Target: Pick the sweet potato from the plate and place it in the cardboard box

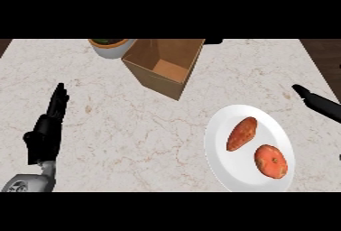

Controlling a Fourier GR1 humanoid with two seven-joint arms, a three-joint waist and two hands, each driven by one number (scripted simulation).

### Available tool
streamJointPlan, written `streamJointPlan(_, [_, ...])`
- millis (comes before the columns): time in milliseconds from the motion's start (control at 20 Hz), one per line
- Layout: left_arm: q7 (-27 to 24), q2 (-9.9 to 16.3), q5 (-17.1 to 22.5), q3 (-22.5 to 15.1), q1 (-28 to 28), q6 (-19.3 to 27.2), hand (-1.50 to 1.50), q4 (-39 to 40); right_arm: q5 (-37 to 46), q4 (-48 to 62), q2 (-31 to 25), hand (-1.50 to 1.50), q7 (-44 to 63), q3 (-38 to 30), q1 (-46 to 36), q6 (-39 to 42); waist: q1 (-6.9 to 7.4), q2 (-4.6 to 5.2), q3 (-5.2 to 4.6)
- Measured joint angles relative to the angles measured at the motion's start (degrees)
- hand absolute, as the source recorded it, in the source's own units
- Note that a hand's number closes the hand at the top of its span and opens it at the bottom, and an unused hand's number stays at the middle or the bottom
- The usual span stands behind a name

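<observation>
An elongated orange-brown sweet potato [241, 133] lies on the white plate [221, 158] at the lower right, next to a rounder orange-red vegetable [271, 161]. The open cardboard box [163, 64] stands at the top centre, its opening facing up. My left hand [48, 125] rests at the left, fingers straight and pointing up, holding nothing. At the right edge, my right hand [320, 103] shows only as straight dark fingers, above and to the right of the plate and apart from it.
A white pot with a green plant [110, 45] stands just left of the box at the counter's back edge. Bare marble counter [133, 131] lies between my left hand and the plate. Dark wood shows at both upper corners.
</observation>
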Motion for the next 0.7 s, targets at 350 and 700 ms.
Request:
streamJointPlan(350, [3.1, 1.6, -0.5, -1.2, 4.2, -2.1, 0.00, 1.3, 9.3, -6.7, 12.8, -1.50, -4.5, -0.5, 9.2, -25.3, 1.33, -0.71, 0.19])
streamJointPlan(700, [4.5, 2.2, -1.2, -2.0, 4.9, -2.8, 0.00, 0.2, 23.3, -8.0, 8.5, -1.50, 8.2, 8.4, 22.6, -29.9, 2.81, -0.38, -0.16])
